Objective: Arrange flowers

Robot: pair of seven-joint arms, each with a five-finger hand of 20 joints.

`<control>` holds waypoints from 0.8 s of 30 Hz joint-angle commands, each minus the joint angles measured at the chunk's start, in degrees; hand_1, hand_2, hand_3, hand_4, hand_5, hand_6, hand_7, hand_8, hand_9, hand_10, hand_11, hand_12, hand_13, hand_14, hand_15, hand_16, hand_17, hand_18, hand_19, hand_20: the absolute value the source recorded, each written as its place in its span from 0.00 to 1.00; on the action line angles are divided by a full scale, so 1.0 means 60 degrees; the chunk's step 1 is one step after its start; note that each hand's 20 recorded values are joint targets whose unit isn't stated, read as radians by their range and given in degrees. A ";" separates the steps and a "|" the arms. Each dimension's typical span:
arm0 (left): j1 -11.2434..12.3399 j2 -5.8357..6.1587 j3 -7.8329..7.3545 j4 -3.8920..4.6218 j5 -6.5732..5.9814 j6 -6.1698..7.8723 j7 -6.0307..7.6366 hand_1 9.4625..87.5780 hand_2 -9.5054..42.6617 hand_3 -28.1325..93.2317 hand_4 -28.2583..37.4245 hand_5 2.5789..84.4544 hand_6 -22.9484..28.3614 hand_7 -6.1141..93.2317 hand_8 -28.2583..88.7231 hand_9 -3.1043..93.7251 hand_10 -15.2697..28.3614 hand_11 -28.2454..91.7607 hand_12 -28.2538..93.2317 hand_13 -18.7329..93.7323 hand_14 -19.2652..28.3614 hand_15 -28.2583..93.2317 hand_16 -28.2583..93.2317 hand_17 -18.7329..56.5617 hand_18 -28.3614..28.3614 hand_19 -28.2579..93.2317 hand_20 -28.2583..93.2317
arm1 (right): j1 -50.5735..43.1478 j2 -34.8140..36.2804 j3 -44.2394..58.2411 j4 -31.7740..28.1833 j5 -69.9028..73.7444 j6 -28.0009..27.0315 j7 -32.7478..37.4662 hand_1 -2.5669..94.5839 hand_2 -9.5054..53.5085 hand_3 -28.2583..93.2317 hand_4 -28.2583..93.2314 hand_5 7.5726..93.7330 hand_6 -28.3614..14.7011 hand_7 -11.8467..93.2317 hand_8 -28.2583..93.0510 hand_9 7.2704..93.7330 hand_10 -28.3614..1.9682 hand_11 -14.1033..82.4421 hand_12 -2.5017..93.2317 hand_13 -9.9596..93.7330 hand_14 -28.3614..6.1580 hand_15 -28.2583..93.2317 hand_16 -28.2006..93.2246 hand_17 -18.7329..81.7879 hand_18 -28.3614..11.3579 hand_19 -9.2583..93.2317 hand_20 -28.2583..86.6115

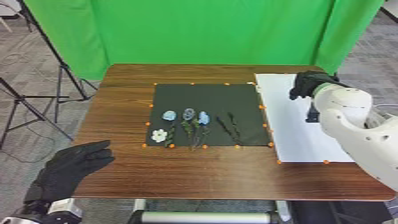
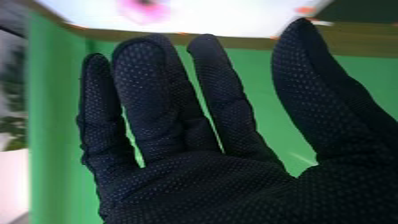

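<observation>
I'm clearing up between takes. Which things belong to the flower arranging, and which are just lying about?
Likely for the job:
- blue flowers
- white flower
- dark sprigs
- black sheet
- white sheet
- right robot hand

Merely around:
- green curtain
- tripod

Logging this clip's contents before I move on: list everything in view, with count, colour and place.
Blue flowers: three, light to greyish blue, black sheet
White flower: one, black sheet's near left
Sprigs: two, dark, right of the blue flowers
Pink flower: one, blurred, white sheet
Black sheet: one, on table
White sheet: one, table's right
Markers: several, orange, sheet edges
Table: one, brown, centre
Curtain: one, green, behind
Left hand: black, near left
Right hand: black, far right
</observation>
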 commanded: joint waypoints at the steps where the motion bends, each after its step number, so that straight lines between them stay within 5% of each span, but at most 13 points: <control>1: 0.0112 -0.0003 0.0134 0.0004 -0.0076 0.0085 0.0175 0.23 0.29 0.88 0.17 0.59 0.75 0.20 0.17 0.46 0.88 0.55 0.32 0.42 1.00 0.74 0.13 0.12 0.90 0.72 0.36 | -0.0186 0.0122 0.0608 0.0702 -0.0319 -0.0158 0.0378 0.32 0.11 0.95 0.01 0.50 0.50 0.28 0.14 0.50 0.27 0.36 0.20 0.65 0.48 0.90 0.38 0.37 0.17 0.85 0.38; 4: 0.0020 0.0004 0.0205 0.0018 -0.0087 0.0078 0.0175 0.23 0.29 0.88 0.17 0.59 0.75 0.20 0.17 0.46 0.88 0.55 0.32 0.42 1.00 0.74 0.13 0.12 0.90 0.72 0.36 | -0.0256 -0.0012 0.0729 0.0864 -0.0471 -0.0394 0.0415 0.32 0.11 0.95 0.01 0.50 0.50 0.28 0.14 0.50 0.26 0.36 0.20 0.65 0.48 0.91 0.37 0.37 0.17 0.85 0.39; 6: 0.0104 0.0196 0.0237 0.0017 -0.0185 0.0176 0.0342 0.23 0.29 0.88 0.17 0.59 0.75 0.20 0.17 0.46 0.88 0.55 0.32 0.42 1.00 0.74 0.13 0.12 0.90 0.72 0.36 | -0.0320 -0.0074 0.0782 0.0916 -0.0390 -0.0425 0.0513 0.32 0.11 0.95 0.00 0.49 0.50 0.28 0.14 0.49 0.26 0.35 0.20 0.65 0.49 0.91 0.37 0.37 0.17 0.85 0.39; 10: 0.0002 0.0058 0.0235 0.0031 -0.0139 0.0098 0.0220 0.23 0.29 0.88 0.17 0.59 0.75 0.20 0.17 0.46 0.88 0.55 0.32 0.42 1.00 0.74 0.13 0.12 0.90 0.72 0.36 | -0.0378 -0.0190 0.0873 0.1078 -0.0683 -0.0746 0.0359 0.31 0.10 0.95 0.00 0.48 0.50 0.27 0.14 0.48 0.25 0.34 0.20 0.65 0.48 0.91 0.37 0.37 0.18 0.85 0.39; 11: 0.0093 0.0193 0.0236 0.0016 -0.0231 0.0184 0.0338 0.23 0.29 0.88 0.17 0.59 0.75 0.20 0.17 0.46 0.88 0.55 0.32 0.42 1.00 0.74 0.13 0.12 0.90 0.72 0.36 | -0.0405 -0.0219 0.0904 0.1118 -0.0710 -0.0828 0.0365 0.31 0.10 0.95 0.00 0.48 0.50 0.27 0.14 0.48 0.25 0.34 0.20 0.65 0.48 0.91 0.37 0.37 0.18 0.85 0.39; 16: 0.0043 0.0119 0.0253 0.0016 -0.0196 0.0155 0.0353 0.23 0.29 0.88 0.17 0.59 0.75 0.20 0.17 0.46 0.88 0.55 0.32 0.42 1.00 0.74 0.13 0.12 0.90 0.72 0.36 | -0.0459 -0.0442 0.1052 0.1372 -0.0600 -0.1053 0.0507 0.31 0.10 0.95 0.00 0.48 0.50 0.27 0.14 0.47 0.25 0.33 0.20 0.65 0.48 0.91 0.37 0.37 0.18 0.85 0.39; 24: 0.0185 0.0428 0.0274 0.0010 -0.0403 0.0306 0.0605 0.23 0.29 0.88 0.17 0.59 0.75 0.20 0.17 0.46 0.88 0.55 0.32 0.42 1.00 0.74 0.13 0.12 0.90 0.72 0.36 | -0.0682 -0.0547 0.1177 0.1525 -0.0719 -0.1349 0.0595 0.36 0.09 0.95 0.00 0.52 0.55 0.29 0.13 0.53 0.32 0.35 0.20 0.67 0.50 0.92 0.37 0.38 0.18 0.85 0.40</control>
